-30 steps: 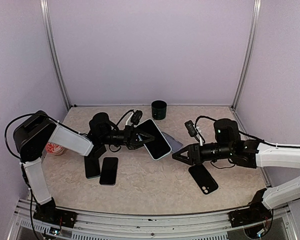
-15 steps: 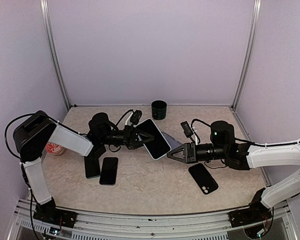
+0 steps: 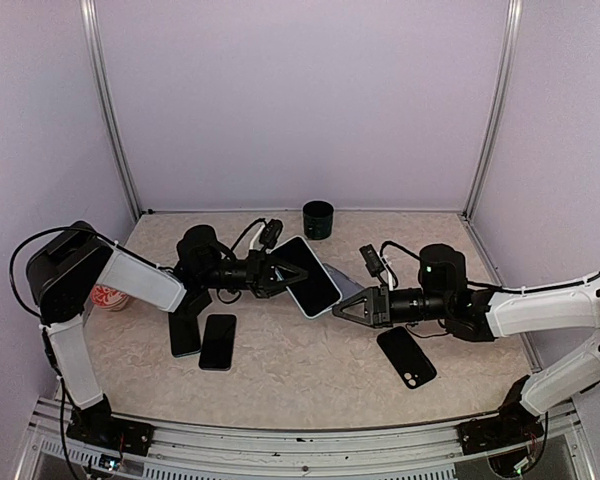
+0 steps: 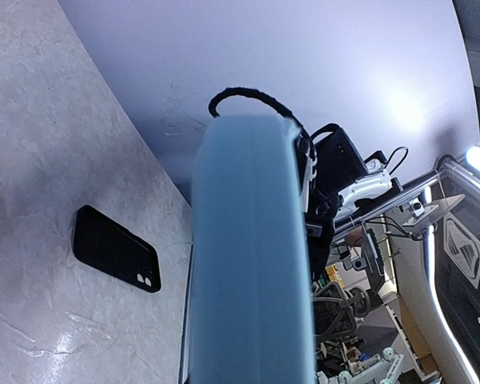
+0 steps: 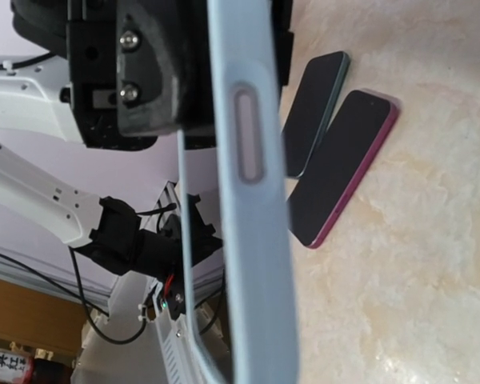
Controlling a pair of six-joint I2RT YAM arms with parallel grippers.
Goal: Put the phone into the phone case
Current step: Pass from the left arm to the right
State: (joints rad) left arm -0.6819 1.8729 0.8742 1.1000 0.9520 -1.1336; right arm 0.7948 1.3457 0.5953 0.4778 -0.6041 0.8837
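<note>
We see the left hand [image 3: 278, 275] clamped on the phone [image 3: 310, 277], tilted above the middle of the tabletop [image 3: 300, 375], with the lavender phone case [image 3: 350, 286] just beside it. The right hand [image 3: 338, 308] lies near the phone; we cannot tell how far it is open.

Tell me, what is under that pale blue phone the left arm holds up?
A lilac phone case lies on the beige marbled table beneath the pale blue phone. Only its right part shows; the rest is covered.

Cup [image 3: 318, 219]: matt black.
Table [image 3: 310, 385]: marbled beige, smooth, faint sheen.
Phone [image 3: 308, 277], just in front of the cup: glossy dark screen, smooth pale-blue plastic rim.
Black case [image 3: 407, 357], well in front of the cup: matt.
Corner posts [image 3: 110, 120]: dull silver metal.
</note>
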